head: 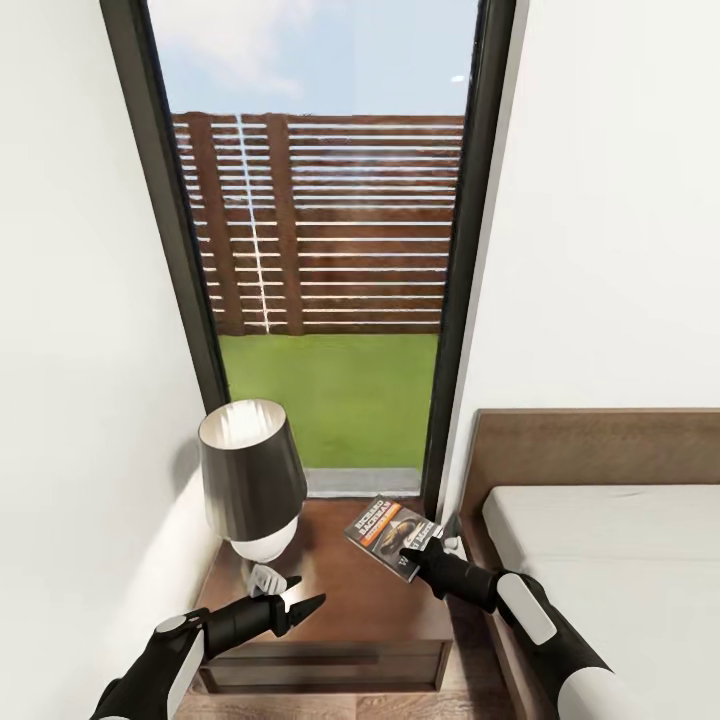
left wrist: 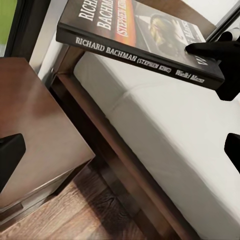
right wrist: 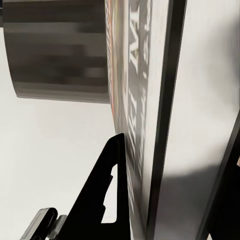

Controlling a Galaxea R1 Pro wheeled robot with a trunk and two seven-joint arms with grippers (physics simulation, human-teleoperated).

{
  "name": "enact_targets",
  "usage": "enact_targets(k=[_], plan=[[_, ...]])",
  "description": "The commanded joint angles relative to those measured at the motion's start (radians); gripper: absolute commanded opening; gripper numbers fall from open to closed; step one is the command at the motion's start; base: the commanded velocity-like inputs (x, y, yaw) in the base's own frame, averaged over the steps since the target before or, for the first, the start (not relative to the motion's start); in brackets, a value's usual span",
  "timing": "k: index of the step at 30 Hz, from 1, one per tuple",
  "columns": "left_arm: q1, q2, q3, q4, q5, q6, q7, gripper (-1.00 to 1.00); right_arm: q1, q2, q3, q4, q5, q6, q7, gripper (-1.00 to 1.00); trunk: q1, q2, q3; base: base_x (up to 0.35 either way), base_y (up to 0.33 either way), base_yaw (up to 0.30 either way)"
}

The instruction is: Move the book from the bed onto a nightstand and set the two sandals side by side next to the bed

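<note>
One book (head: 392, 536) being carried in your clamped right gripper (head: 418, 556) | hanging over nightstand (head: 345, 610) | next: lowering flat, releasing | left gripper (head: 295, 606) idling apart.

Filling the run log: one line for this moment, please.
phase: placing | right gripper: shut on book, held over nightstand | left gripper: open, empty, beside lamp | bed: bare

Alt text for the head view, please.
The right claw holds the book above the nightstand beside the bed. The open left claw hovers near a lamp before a tall window.
</note>
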Motion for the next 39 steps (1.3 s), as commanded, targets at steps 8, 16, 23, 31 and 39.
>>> enact_targets(k=[8,16,23,31,39], plan=[[-0.001,-0.001,0.005,-0.001,-0.005,0.006,-0.006,1.0,-0.001,-0.001,0.003,0.001,-0.001,0.001,0.003,-1.0,0.031,-0.057,-0.026,0.0,0.0,0.0],[-0.001,-0.001,0.005,-0.001,-0.005,0.006,-0.006,1.0,-0.001,-0.001,0.003,0.0,-0.001,0.0,0.003,-1.0,0.061,-0.113,-0.051,0.0,0.0,0.0],[0.0,-0.001,0.005,-0.001,-0.005,0.008,-0.012,1.0,-0.001,0.0,0.003,0.001,-0.001,0.0,0.001,-1.0,0.088,-0.162,-0.073,0.0,0.0,0.0],[-0.001,-0.004,0.008,-0.007,0.016,0.076,-0.022,1.0,-0.001,0.001,0.003,0.001,-0.001,0.0,0.0,-1.0,0.1,-0.183,-0.083,0.0,0.0,0.0],[-0.001,0.003,0.011,-0.149,0.283,0.368,-0.026,1.0,-0.001,0.001,0.003,0.001,-0.001,-0.003,0.0,-1.0,0.1,-0.183,-0.083,0.0,0.0,0.0]])
